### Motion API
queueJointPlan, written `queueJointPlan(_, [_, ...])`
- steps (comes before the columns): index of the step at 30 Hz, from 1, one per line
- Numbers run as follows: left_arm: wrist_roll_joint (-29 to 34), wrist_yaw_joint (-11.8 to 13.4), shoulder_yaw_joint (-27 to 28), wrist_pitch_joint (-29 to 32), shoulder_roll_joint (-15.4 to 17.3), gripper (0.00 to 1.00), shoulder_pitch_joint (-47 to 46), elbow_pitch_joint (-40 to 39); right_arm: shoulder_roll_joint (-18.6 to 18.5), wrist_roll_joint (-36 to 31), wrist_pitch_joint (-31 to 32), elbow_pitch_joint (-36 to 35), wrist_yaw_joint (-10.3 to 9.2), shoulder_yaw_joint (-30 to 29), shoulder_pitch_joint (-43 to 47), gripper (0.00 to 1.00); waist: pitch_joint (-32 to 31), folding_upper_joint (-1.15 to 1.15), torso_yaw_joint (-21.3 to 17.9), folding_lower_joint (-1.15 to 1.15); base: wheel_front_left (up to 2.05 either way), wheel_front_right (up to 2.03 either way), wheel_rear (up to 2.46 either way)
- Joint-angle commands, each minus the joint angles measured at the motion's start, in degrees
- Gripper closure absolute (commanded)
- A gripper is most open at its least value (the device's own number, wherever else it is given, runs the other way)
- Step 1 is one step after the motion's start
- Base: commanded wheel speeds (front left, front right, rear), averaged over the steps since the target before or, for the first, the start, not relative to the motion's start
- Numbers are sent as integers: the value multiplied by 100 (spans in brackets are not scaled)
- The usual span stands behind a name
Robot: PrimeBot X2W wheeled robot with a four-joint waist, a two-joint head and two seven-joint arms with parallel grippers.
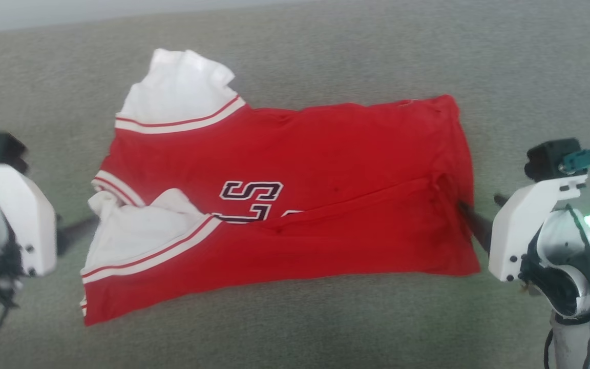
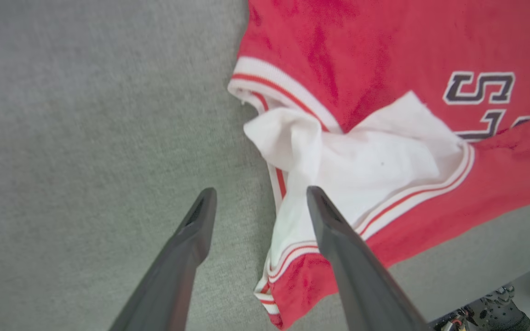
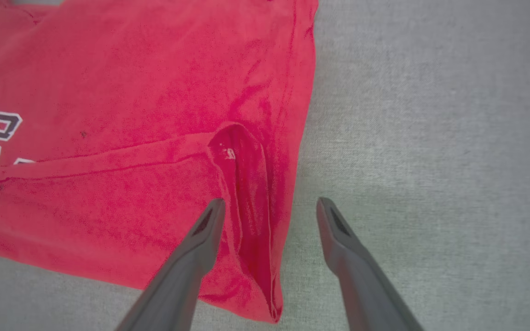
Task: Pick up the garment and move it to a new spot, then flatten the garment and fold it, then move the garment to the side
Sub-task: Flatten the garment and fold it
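Folding step, I judge: the garment (image 1: 325,169) lies on the bench (image 1: 530,77) between left claw (image 2: 260,197) and right claw (image 3: 269,204) (both apart, empty), each over one end; next they must pinch there.

Garment (image 1: 336,169) between left fingers (image 2: 187,262) and right fingers (image 3: 352,266)

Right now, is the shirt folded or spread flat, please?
Partly folded: one long flap of the shirt lies over its front, hiding part of the lettering.

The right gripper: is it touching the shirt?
Cannot tell. In the right wrist view the right gripper straddles the garment edge, one finger overlapping cloth; it is open, but neither contact nor gap shows plainly.
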Motion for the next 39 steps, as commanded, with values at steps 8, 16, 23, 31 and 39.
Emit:
queueJointPlan(8, [526,-308,306,-349,-110,0,-672,226,146,-94,-1756,-323,-4,72,-150,0,-4,0,-428,0,0,0,0])
queueJointPlan(16, [1096,-916,344,-696,-606,0,-1300,1231,287,-376,-3740,12,-4,108,-352,0,93,0,-926,0,0,0,0])
queueJointPlan(23, [1407,-1430,325,-640,-863,0,-1847,2390,305,-257,-4737,403,-4,469,-397,0,366,0,-1392,0,0,0,0])
queueJointPlan(31, [1482,-1692,219,-112,-1130,0,-2336,3499,306,-66,-5009,539,-4,728,-414,0,775,0,-1669,0,0,0,0])
queueJointPlan(39, [1536,-1792,-39,691,-1320,0,-2531,4264,302,9,-4810,417,-4,886,-510,0,1100,0,-1742,0,0,0,0])
